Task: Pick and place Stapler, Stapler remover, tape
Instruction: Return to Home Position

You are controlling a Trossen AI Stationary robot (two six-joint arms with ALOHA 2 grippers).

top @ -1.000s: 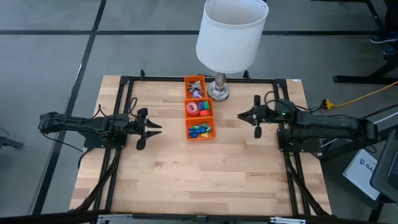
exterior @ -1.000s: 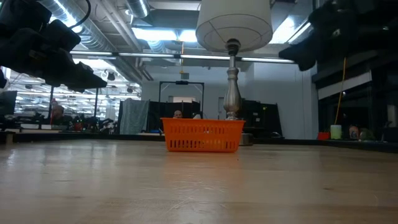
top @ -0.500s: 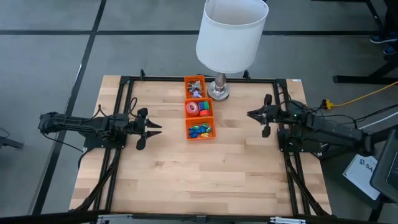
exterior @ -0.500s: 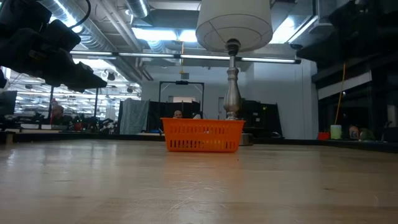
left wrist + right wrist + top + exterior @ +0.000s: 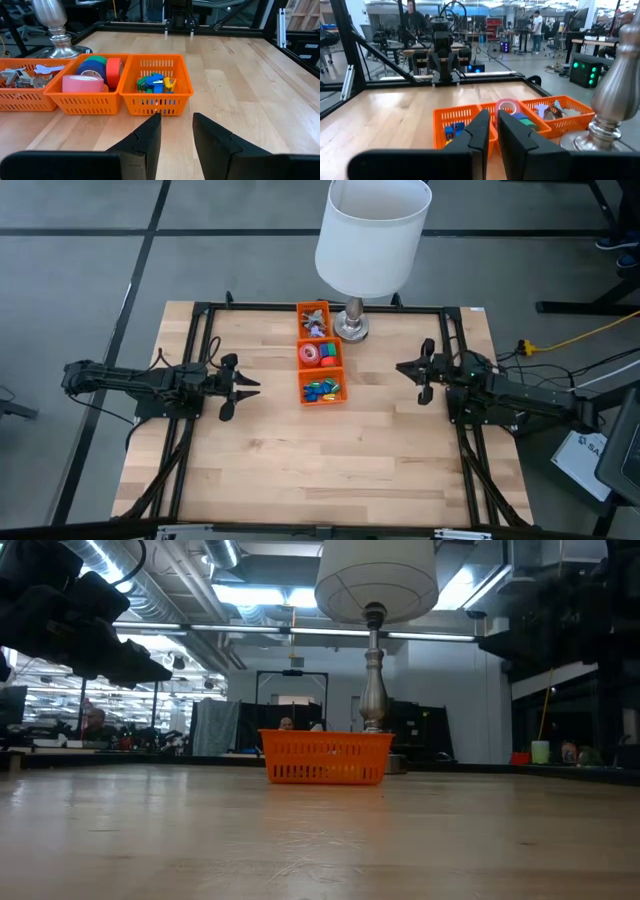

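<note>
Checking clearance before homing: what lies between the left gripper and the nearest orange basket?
Nothing: only bare wooden tabletop separates the left gripper from the orange basket holding the small staplers, as the high and left wrist views show.

Grey tiled floor (image 5: pixel 80 260), wooden table (image 5: pixel 330 450), white-shaded lamp (image 5: pixel 372 235), ceiling strip lights (image 5: pixel 250 592), exposed ducts (image 5: pixel 175 602)

Robotics lab: exposed ceiling ducts (image 5: pixel 190 610), strip lights (image 5: pixel 255 592), cluttered workbenches (image 5: pixel 120 745).
</note>
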